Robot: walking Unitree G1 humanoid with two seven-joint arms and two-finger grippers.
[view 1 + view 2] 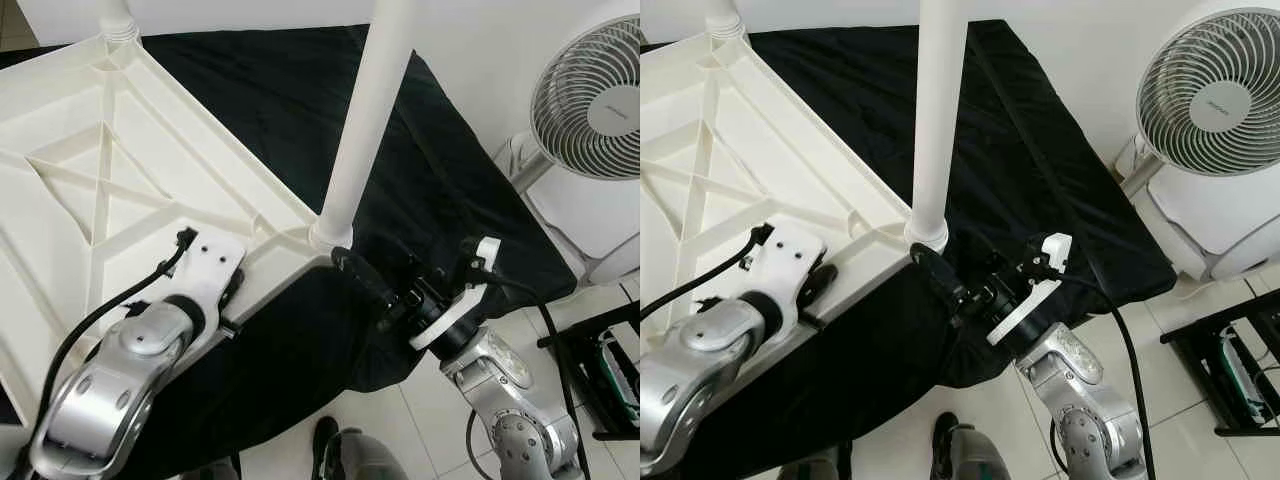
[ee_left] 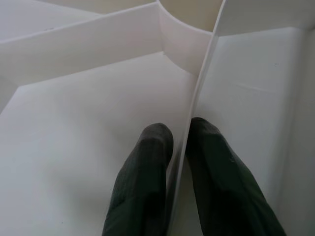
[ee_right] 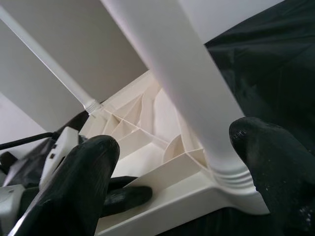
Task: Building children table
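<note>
Two white plastic legs, one near (image 1: 365, 120) and one far (image 1: 118, 20), stand up from the upturned white ribbed plastic tabletop (image 1: 90, 170) lying on a black cloth (image 1: 440, 170). Left wrist view: the left gripper (image 2: 181, 147) pinches a thin rib, apparently steadying the top. Right wrist view: the right gripper (image 3: 189, 167) is spread open around the near leg's base, probably to seat it.

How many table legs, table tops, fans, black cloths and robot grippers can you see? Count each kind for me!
Table legs: 2 (near one, far one)
Table tops: 1, upside down
Fans: 1
Black cloths: 1
Robot grippers: 2 (left, right)
Total: 7
</note>
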